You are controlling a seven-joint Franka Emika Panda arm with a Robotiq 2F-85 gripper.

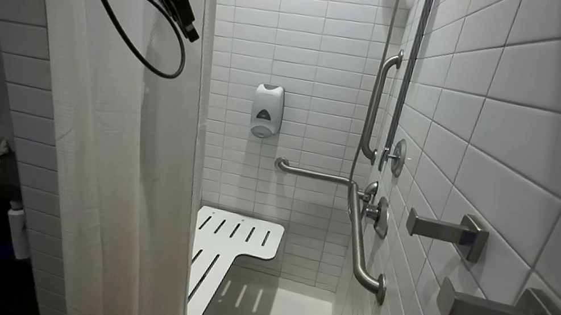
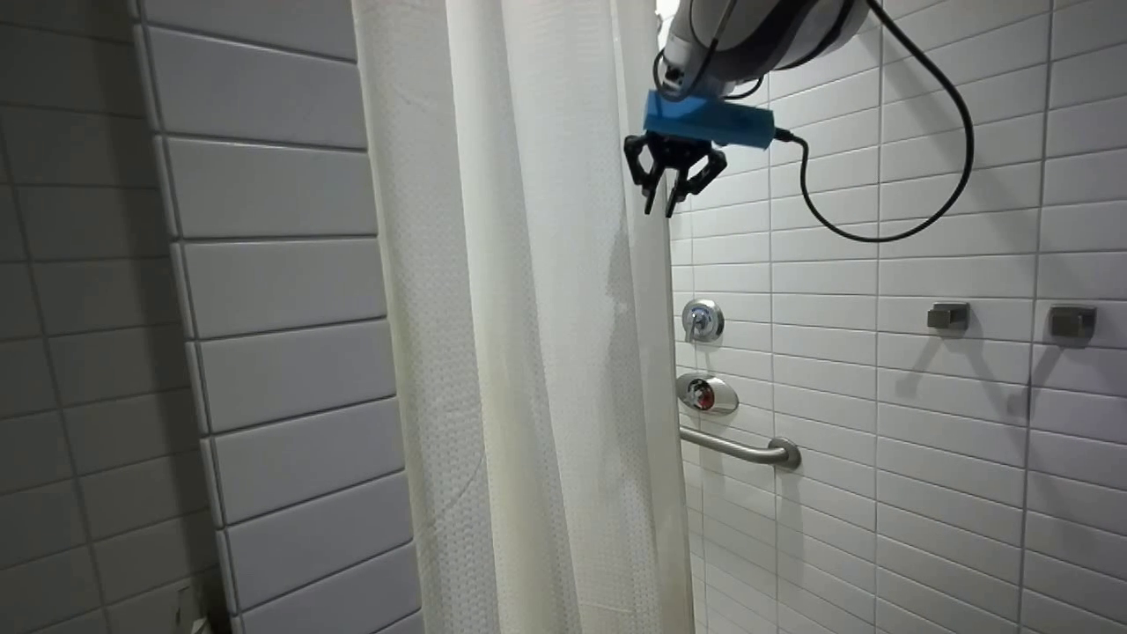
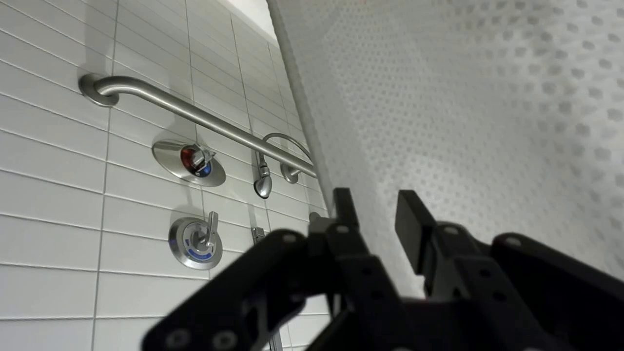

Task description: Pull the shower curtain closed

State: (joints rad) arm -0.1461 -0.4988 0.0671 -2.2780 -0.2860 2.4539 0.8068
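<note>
The shower curtain (image 1: 139,173) hangs in tall white folds from the top of the picture, gathered toward the tiled partition in both exterior views. Its free edge runs down beside the shower opening. High up by that edge is my gripper (image 2: 659,213), pointing downward with a narrow gap between its fingertips. In the wrist view the gripper (image 3: 376,209) stands partly open, and the dotted curtain fabric (image 3: 463,126) fills the view behind and between its fingers. The curtain's edge passes close to the left finger (image 3: 345,207). Whether the fabric lies inside the jaws I cannot tell.
A white slatted seat (image 1: 237,236) and soap dispenser (image 1: 267,112) are inside the shower. Steel grab bars (image 1: 364,253) and wall hooks (image 1: 441,229) stick out from the tiled wall. A tiled partition (image 2: 290,282) borders the curtain. The robot's black cable (image 2: 967,132) hangs in a loop.
</note>
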